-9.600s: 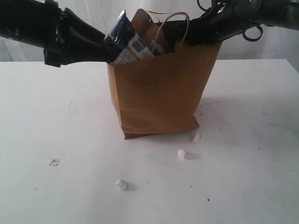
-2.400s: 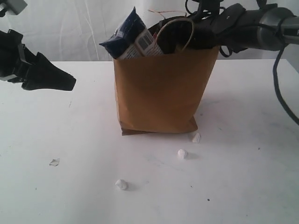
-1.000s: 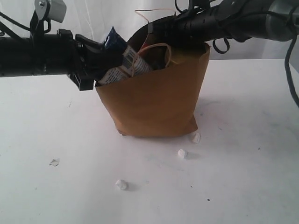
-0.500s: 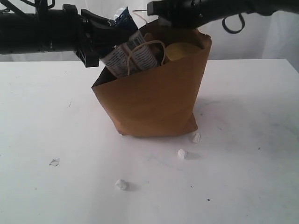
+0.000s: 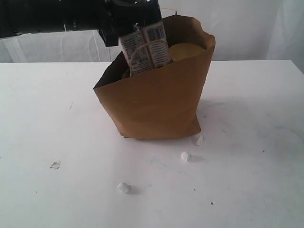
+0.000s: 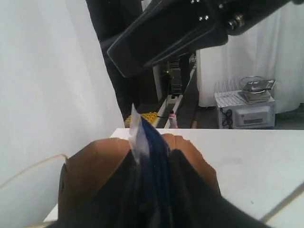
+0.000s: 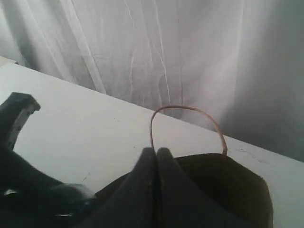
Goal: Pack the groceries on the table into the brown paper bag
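The brown paper bag (image 5: pixel 156 99) stands open on the white table (image 5: pixel 247 180), its top leaning left. A long blue-white packet (image 5: pixel 145 47) rises nearly upright out of the bag's mouth, with one handle cord looped in front of it. My left gripper (image 5: pixel 129 19) is shut on the packet's top end; in the left wrist view the packet (image 6: pixel 149 142) sits between the dark fingers (image 6: pixel 178 164). A gold lid (image 5: pixel 186 50) shows inside the bag. My right gripper (image 7: pixel 156 154) is shut above the bag's dark mouth, with a handle loop (image 7: pixel 187 110) just past its tips.
Three small white crumpled scraps (image 5: pixel 199 139) (image 5: pixel 185 156) (image 5: pixel 123 187) lie on the table in front of the bag, and a tiny pale shard (image 5: pixel 55 165) to the left. A white curtain (image 5: pixel 247 28) hangs behind. The left arm (image 6: pixel 175 31) crosses above the bag.
My left gripper has moved right and up, swinging the packet from a left lean to almost upright. The right arm has risen out of the exterior view's top edge.
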Robot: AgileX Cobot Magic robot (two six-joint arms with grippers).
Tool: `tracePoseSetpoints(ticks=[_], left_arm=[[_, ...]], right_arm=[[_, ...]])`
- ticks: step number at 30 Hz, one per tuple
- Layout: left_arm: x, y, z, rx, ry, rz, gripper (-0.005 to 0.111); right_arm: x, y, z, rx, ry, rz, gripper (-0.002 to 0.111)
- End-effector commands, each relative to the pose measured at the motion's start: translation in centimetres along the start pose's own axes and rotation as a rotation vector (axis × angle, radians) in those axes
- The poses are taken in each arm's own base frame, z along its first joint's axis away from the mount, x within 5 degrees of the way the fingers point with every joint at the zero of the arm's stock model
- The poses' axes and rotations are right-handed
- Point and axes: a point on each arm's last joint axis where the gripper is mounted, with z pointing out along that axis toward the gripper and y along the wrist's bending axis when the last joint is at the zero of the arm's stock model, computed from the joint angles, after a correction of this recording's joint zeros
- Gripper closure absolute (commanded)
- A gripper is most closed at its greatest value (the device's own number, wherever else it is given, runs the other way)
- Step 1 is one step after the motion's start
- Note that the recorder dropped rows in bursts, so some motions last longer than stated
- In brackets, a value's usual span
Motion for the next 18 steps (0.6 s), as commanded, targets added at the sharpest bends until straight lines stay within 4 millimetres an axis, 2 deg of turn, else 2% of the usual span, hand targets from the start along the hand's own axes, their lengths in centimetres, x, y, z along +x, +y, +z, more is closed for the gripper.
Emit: tracePoseSetpoints(ticks=[1, 6, 12, 18], left_arm=[[-0.4, 0.0, 2.3, 0.017, -0.077, 0.125, 0.097], [1.9, 0.9, 4.4, -0.026, -0.013, 0.102, 0.076], [3.6, 1.7, 5.1, -0.052, 0.025, 0.083, 0.048], [3.8, 1.9, 5.2, -0.056, 0.027, 0.083, 0.044]], right_arm=[[0.0, 0.2, -0.4, -0.008, 0.018, -0.029, 0.108], [0.4, 0.4, -0.4, -0.030, 0.056, -0.029, 0.108], [1.1, 0.8, -0.5, -0.079, 0.137, -0.029, 0.108], [1.2, 0.9, -0.6, -0.088, 0.153, -0.029, 0.108]])
